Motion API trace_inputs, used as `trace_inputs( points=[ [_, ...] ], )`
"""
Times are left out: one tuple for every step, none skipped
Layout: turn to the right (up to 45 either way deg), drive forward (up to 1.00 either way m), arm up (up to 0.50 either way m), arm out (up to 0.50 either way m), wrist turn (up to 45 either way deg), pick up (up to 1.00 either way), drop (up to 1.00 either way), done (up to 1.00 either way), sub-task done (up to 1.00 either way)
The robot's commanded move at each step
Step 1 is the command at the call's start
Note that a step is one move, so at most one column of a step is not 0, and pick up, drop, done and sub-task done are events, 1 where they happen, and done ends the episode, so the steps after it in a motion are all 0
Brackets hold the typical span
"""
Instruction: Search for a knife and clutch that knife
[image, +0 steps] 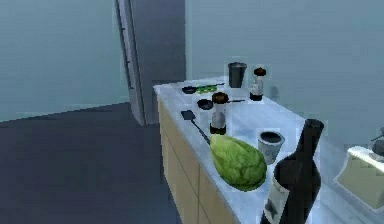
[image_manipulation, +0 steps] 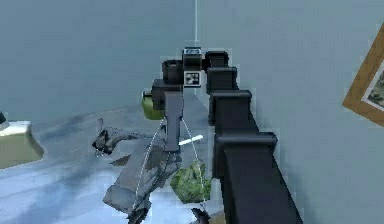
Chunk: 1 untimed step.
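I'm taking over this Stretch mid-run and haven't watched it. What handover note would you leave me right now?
Dark two-finger gripper: out over the pale grey countertop with things lying behind it; cannot tell whether it holds anything.
Knife: not surely identified. Candidates: a thin pale sliver near the gripper, a thin grey utensil at the counter's far end.
Done: robot at the counter, dark square arm reaching across it.
Left: confirm the knife, grasp it, lift it clear.
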Motion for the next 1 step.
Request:
trace_inputs(
  points=[
    [0.0,0.00,0.00,0.00,45.0,0.00,0.00,0.00,0.00]
  ],
)
